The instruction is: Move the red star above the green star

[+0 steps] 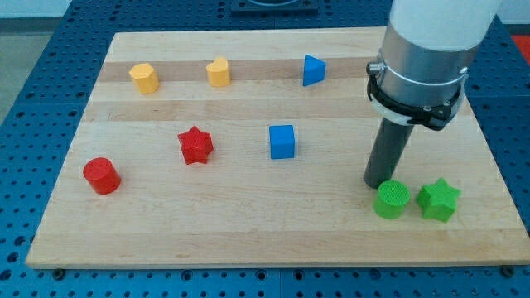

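In the camera view, a pale wooden board (pixel 248 223) lies on a blue perforated table (pixel 33 99). Along the board's upper band sit a yellow hexagonal block (pixel 144 78), a second yellow block (pixel 219 72) of less clear shape, and a blue triangular block (pixel 313 70). Lower down are a red cylinder block (pixel 102 175), the red star block (pixel 195 146) and a blue cube block (pixel 281 141). At the view's lower right, a green cylinder block (pixel 392 199) stands just beside the green star block (pixel 438 199), well apart from the red star.

The white arm with its silver collar (pixel 418 79) comes down from the view's top right. There is no gripper; my tip (pixel 381 184) is just behind the green cylinder's left edge.
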You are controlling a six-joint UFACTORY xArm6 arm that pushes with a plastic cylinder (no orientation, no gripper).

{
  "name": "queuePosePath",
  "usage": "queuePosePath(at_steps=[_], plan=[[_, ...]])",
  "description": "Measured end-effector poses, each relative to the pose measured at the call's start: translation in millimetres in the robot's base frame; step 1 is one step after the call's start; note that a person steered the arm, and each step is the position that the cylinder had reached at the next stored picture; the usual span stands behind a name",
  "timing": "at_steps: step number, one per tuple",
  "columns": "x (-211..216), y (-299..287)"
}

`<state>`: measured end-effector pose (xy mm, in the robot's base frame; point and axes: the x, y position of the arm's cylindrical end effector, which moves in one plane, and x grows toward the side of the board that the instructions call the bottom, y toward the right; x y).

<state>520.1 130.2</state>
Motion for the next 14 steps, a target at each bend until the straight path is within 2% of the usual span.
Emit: queuePosePath(at_steps=[1, 2, 4, 5, 7, 8, 9, 11, 12, 14], plan=[[0.0, 0.0], [-24.5, 1.5], [-103.7, 8.8], [-120.6, -50.7], [-120.6, -278.0], [-100.9, -362.5], [-87.4, -339.2], [-75.1, -189.8], [-47.3, -141.2], [-69.4, -243.1]])
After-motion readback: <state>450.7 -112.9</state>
